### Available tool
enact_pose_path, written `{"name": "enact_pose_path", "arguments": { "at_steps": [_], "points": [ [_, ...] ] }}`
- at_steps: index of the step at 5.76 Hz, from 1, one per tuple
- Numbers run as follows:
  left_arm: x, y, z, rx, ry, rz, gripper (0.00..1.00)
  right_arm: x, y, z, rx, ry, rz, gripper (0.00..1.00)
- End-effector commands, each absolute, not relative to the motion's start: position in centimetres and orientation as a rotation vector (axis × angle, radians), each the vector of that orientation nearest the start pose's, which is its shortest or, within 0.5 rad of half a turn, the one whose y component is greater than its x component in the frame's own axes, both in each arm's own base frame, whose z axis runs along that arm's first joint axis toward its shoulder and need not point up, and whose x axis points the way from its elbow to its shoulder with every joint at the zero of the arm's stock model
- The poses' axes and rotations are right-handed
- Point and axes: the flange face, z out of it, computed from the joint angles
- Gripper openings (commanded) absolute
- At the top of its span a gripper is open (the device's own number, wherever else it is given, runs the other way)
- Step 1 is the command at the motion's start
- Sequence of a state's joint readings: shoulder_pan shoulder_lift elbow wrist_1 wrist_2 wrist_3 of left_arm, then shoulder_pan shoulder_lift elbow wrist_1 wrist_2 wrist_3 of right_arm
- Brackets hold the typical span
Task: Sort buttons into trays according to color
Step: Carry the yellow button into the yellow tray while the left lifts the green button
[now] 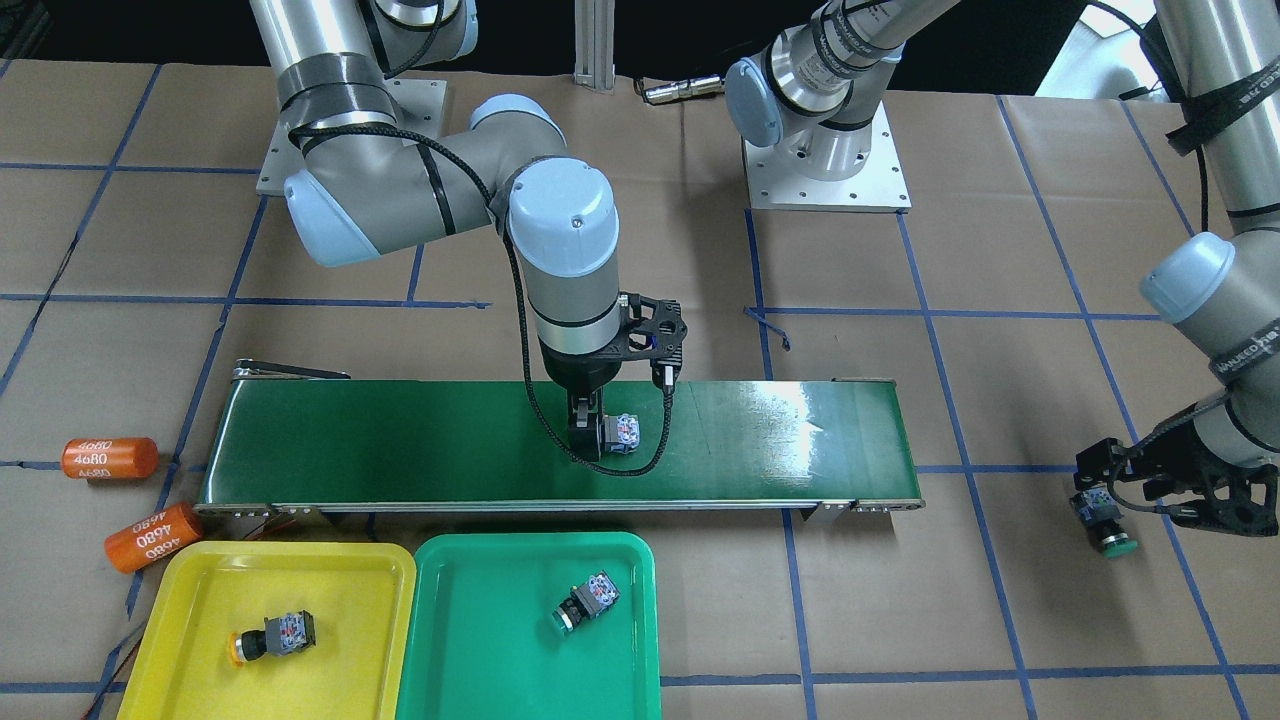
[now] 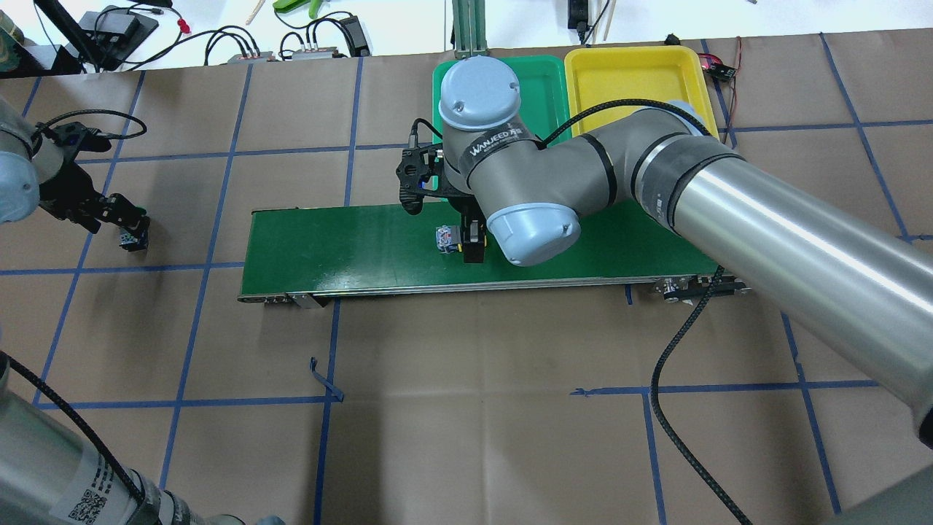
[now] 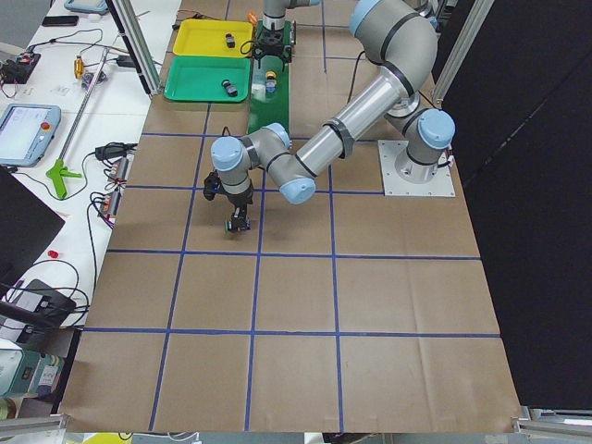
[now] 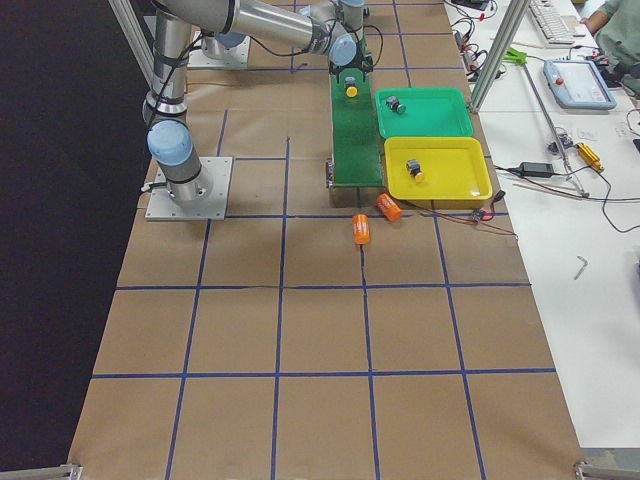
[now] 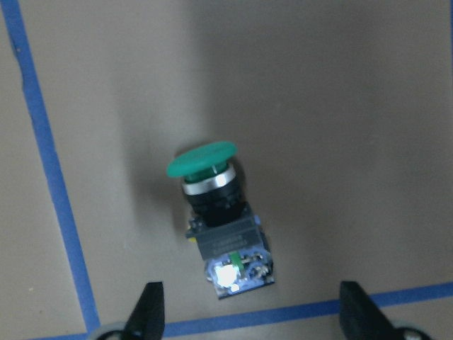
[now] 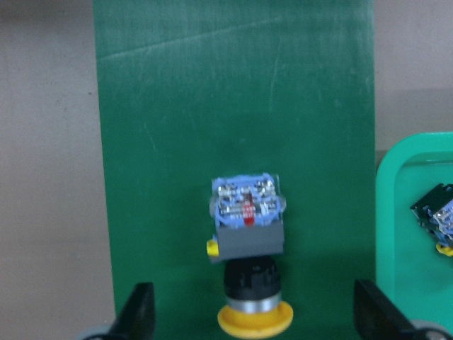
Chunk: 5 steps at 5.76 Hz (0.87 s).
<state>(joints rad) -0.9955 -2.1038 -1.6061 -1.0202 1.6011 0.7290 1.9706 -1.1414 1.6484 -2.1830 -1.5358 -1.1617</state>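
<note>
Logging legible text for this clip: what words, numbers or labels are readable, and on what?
"4680", printed repeatedly on the upper orange cylinder.
"4680", likewise on the lower orange cylinder.
"WANJEED" on the dark band around the right arm's wrist; the smaller print beside it is unreadable.
QR-code sticker on the left arm: too small to read.

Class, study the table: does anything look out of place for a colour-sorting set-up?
Yes. Two orange cylinders lie on their sides on the table beside the yellow tray, belonging to neither colour. One green button lies on the bare table well off the conveyor belt, under the open left gripper.
</note>
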Motion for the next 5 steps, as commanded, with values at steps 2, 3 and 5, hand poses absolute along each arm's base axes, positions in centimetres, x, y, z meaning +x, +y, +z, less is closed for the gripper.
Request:
{"name": "enact_pose_path", "arguments": {
  "at_steps": [2, 3, 5],
  "points": [
    [24.4, -61.8, 17.7, 0.244, 3.126, 0.084, 0.88, 34.6, -53.8, 25.0, -2.353, 2.104, -0.136, 1.00],
    [24.5, -62.1, 17.0, 0.251, 3.111, 0.054, 0.78, 31.5, -55.4, 24.8, -2.286, 2.167, -0.102, 1.00],
    [24.8, -62.7, 18.1, 0.274, 3.098, 0.008, 0.00, 27.6, -56.5, 24.5, -2.187, 2.218, -0.001, 0.48]
  ]
}}
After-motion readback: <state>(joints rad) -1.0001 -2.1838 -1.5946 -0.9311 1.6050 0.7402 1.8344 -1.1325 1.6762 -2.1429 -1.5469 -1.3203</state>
